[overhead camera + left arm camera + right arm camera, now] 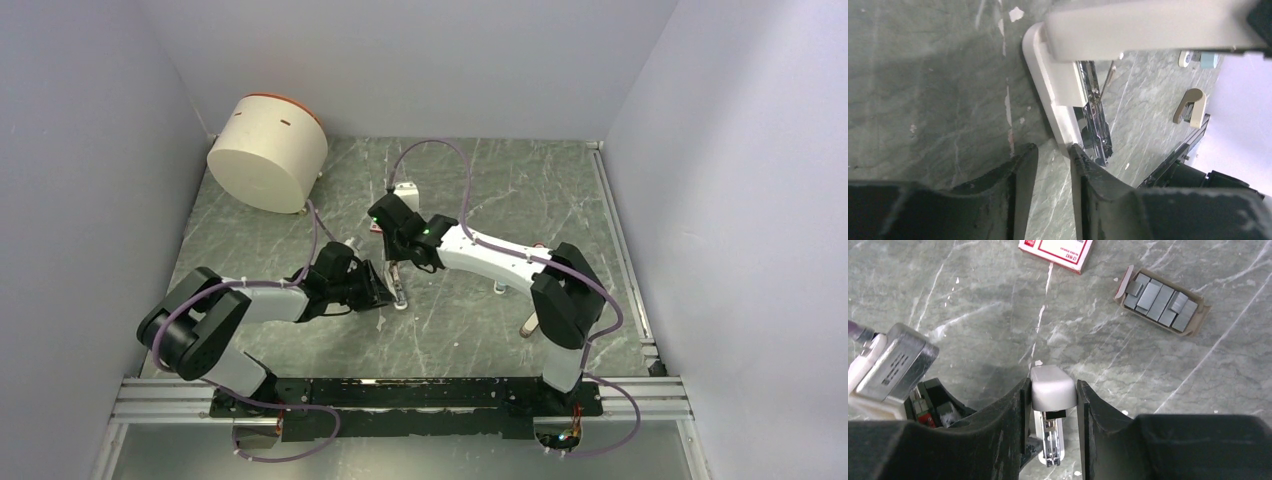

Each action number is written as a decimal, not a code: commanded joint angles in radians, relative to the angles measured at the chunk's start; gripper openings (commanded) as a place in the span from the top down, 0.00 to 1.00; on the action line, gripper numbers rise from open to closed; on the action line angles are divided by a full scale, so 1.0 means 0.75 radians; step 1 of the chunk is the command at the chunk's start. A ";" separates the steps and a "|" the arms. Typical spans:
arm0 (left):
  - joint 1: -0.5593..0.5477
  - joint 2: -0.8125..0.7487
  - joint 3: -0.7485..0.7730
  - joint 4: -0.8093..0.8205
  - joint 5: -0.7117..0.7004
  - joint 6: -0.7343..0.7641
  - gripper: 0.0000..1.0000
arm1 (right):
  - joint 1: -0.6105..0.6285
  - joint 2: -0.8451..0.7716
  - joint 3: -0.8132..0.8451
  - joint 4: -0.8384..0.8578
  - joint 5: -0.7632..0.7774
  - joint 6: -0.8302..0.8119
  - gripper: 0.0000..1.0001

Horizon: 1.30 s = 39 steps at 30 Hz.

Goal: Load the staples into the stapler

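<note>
Between the two tools: the stapler (399,292) stood on the marbled green surface (480,330), its long axis running roughly from the arms' side toward the far wall.
Right tool (1052,387): clenched on the rounded end of the stapler's white lid, one finger pressed against each side.
Left tool (1052,155): released, its jaws a little apart with only bare surface between them. The end of the stapler's base lay just beside one fingertip; whether it touched could not be told.
Stapler state: the lid stood raised off the base, and the metal magazine (1095,120) showed in the gap. Whether a strip already sat in it could not be told.
Tray of staple strips (1160,300): lay open on the surface beyond the right tool, ahead of it and off to its right in the wrist view. It was well apart from the stapler, with its long axis slanting across that view.
Red staples box (1058,250): lay near the tray, farther ahead, cut by the top edge of the wrist view.
Nearer arm: the right tool was closer to the strips but busy with the lid. The free left tool sat on the stapler's near side, so by my judgement it would have to reach past the stapler to fetch a strip.
Step in hand: probably holding the stapler open for loading; no strip had been picked up yet.
</note>
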 commanded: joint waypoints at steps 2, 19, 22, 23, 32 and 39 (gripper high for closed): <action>0.044 0.128 -0.084 -0.146 -0.064 0.069 0.68 | 0.040 0.028 0.062 -0.118 0.142 0.045 0.73; 0.044 0.274 -0.106 -0.061 -0.050 0.049 0.88 | 0.063 0.176 0.244 -0.226 0.187 -0.015 0.70; 0.044 0.281 -0.120 -0.048 -0.049 0.038 0.89 | 0.063 0.196 0.249 -0.187 0.189 -0.029 0.68; 0.044 0.282 -0.126 -0.040 -0.046 0.034 0.89 | 0.063 0.201 0.250 -0.173 0.186 -0.033 0.68; 0.047 0.261 -0.130 -0.062 -0.087 0.030 0.90 | 0.063 0.318 0.327 -0.160 0.265 -0.050 0.66; 0.058 0.234 -0.132 -0.066 -0.076 0.016 0.89 | 0.063 0.292 0.331 -0.134 0.205 -0.049 0.65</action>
